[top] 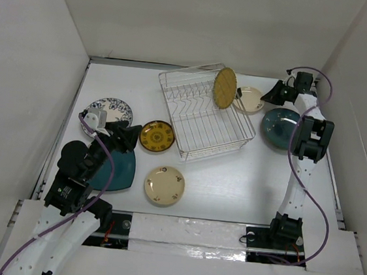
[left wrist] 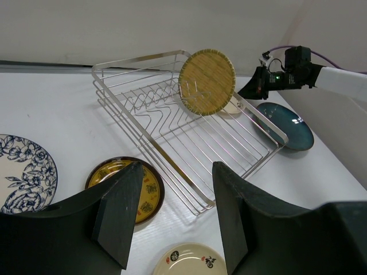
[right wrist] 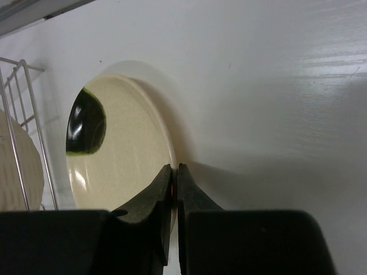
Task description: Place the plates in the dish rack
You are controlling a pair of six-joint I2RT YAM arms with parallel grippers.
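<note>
Cream and round, the ceramic plate (right wrist: 120, 166) lay flat on the white counter (top: 230, 188), just beside the far right corner of the silver wire dish rack (top: 215, 149). Its rim was pinched between the right arm's (top: 302, 133) jaws, which were nearly pressed together. A clean lift probably needed a firm bite before tipping it upright, clear of the tan grid-patterned plate (top: 225, 87) standing inside. The left arm's (top: 73, 159) jaws stood spread, empty. How deep the rim sat in the grip was hidden.
</note>
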